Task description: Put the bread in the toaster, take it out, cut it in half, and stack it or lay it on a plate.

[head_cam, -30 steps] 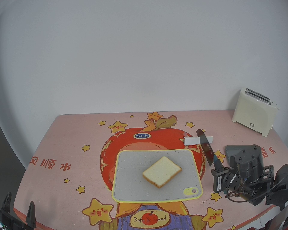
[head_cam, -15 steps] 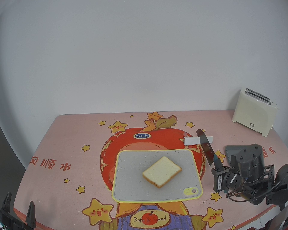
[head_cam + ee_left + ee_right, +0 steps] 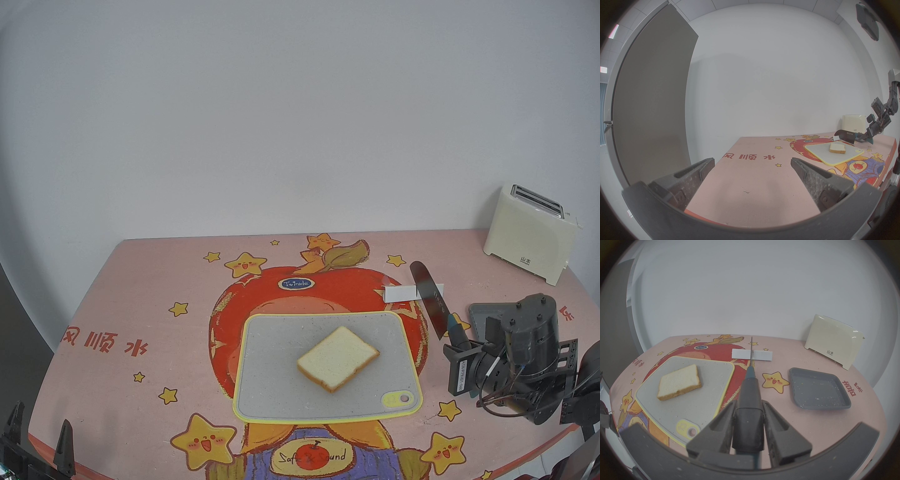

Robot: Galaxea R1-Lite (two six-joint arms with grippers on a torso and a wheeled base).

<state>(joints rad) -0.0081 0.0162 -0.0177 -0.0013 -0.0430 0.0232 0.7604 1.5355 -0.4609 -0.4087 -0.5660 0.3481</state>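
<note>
A slice of bread (image 3: pixel 338 358) (image 3: pixel 679 382) lies flat on the grey, yellow-rimmed cutting board (image 3: pixel 275 387) (image 3: pixel 703 402) at the table's middle. My right gripper (image 3: pixel 459 356) (image 3: pixel 747 421) is shut on the handle of a dark knife (image 3: pixel 432 302) (image 3: pixel 751 365), held just right of the board with the blade pointing away, over a white knife rest (image 3: pixel 400 292) (image 3: pixel 740 354). The cream toaster (image 3: pixel 531 233) (image 3: pixel 832 340) stands at the far right corner. A dark grey square plate (image 3: pixel 818 388) (image 3: pixel 484 312) sits right of the knife. My left gripper (image 3: pixel 750 175) (image 3: pixel 37 431) is open, low at the table's near left corner.
The pink table (image 3: pixel 156 294) has open room on its left half and behind the board. A white wall stands close behind the far edge. The near edge of the table runs well below the board.
My right gripper has barely moved with the knife; the blade tip now sits higher over the white rest. Bread, board and left gripper have not moved.
</note>
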